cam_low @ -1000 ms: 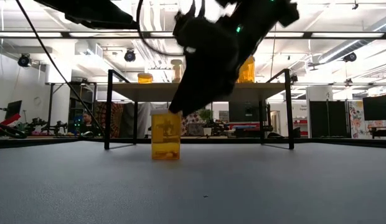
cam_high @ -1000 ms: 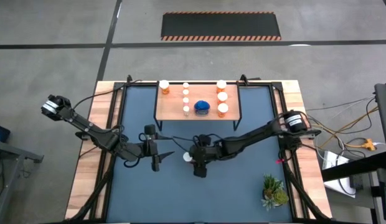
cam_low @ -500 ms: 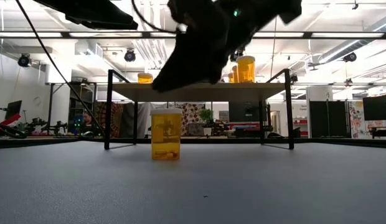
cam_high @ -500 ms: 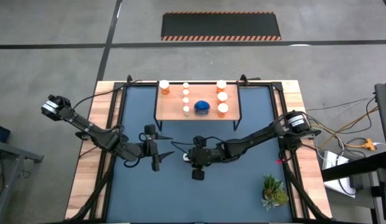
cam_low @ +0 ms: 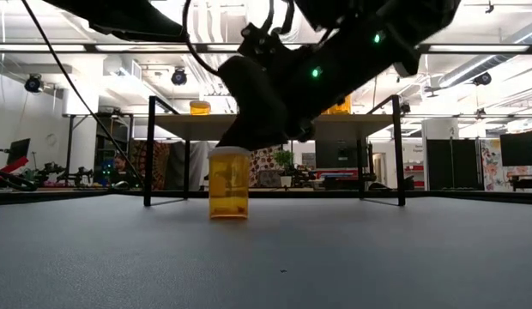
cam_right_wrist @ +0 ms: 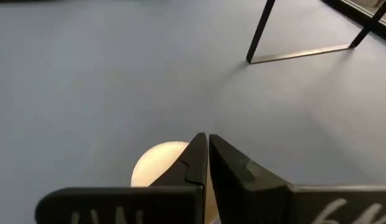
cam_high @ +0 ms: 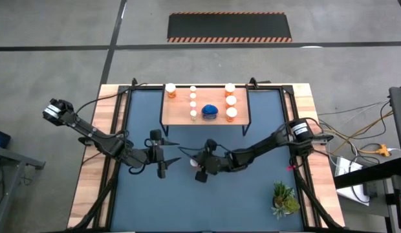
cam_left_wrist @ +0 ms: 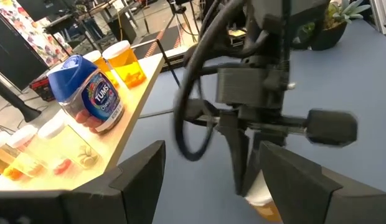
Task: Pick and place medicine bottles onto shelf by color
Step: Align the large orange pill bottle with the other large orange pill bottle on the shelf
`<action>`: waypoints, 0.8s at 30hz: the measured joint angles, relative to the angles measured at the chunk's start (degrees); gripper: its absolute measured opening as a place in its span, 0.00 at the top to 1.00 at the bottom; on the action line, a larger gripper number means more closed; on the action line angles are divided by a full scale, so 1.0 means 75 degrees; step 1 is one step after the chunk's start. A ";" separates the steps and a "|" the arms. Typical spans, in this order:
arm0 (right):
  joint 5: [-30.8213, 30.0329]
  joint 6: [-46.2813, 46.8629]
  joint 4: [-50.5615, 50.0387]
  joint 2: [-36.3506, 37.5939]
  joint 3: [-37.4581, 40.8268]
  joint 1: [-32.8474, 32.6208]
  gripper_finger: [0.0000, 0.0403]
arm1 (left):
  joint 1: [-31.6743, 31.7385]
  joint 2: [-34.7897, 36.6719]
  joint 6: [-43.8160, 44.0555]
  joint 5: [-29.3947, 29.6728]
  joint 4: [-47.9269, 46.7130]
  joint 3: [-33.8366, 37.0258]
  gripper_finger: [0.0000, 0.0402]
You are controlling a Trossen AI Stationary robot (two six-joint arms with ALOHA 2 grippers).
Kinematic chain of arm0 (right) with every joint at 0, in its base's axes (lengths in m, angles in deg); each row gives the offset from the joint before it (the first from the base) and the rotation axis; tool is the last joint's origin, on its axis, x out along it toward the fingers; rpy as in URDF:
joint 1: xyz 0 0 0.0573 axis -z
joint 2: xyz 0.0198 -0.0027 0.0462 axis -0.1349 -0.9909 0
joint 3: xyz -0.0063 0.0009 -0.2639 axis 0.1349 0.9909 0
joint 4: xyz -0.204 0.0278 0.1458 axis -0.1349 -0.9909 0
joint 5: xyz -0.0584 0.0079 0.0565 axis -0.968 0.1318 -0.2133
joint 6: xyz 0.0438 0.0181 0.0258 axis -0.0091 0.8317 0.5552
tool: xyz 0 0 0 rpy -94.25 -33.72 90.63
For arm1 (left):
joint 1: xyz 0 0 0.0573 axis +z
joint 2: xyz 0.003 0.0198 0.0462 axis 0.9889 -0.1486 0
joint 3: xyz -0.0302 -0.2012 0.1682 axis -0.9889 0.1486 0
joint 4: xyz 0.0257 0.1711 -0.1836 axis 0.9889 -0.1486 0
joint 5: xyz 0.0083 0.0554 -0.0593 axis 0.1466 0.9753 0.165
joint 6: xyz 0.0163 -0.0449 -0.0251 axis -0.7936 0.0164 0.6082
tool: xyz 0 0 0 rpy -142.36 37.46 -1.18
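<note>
An orange medicine bottle with a white cap stands upright on the blue mat, in front of the shelf. My right gripper is shut and slants down onto the cap from the table's right side. My left gripper hangs open just left of the bottle, holding nothing. On the shelf stand orange bottles, small pale ones, one more orange bottle and a blue bottle. My right gripper's shut fingertips stand at the top of the bottle's white cap, slanting down from the table's right. Whether they press on the cap or hover just above it, I cannot tell. The bottle stands upright on the mat.
A small green plant sits at the near right of the mat. The shelf's thin black legs stand behind the bottle. Blue mat lies bare in front of both grippers. Cables trail off the table's right side.
My right gripper has moved a little way level, at about the same height, and turned, its fingers coming together. The bottle has stayed upright in the same spot.
</note>
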 joint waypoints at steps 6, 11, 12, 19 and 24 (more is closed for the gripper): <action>-0.0081 0.0104 0.0476 -0.0137 0.0203 -0.0001 0.98 | 0.0000 0.0000 -0.0001 0.0000 0.0003 0.0003 0.40; -0.0061 -0.0319 0.0487 -0.0001 0.0227 -0.0004 0.98 | 0.0005 0.0000 0.0004 0.0000 0.0006 0.0003 0.40; -0.0115 -0.0400 0.0444 0.0030 0.0218 -0.0016 0.98 | 0.0006 0.0000 0.0009 0.0000 0.0006 0.0003 0.40; -0.0147 -0.0728 0.0490 0.0236 0.0079 -0.0164 0.98 | 0.0006 0.0000 0.0019 0.0000 0.0009 0.0003 0.40; -0.0103 -0.0548 0.0508 0.0089 0.0127 -0.0254 0.98 | 0.0006 0.0000 0.0019 -0.0001 0.0006 0.0003 0.40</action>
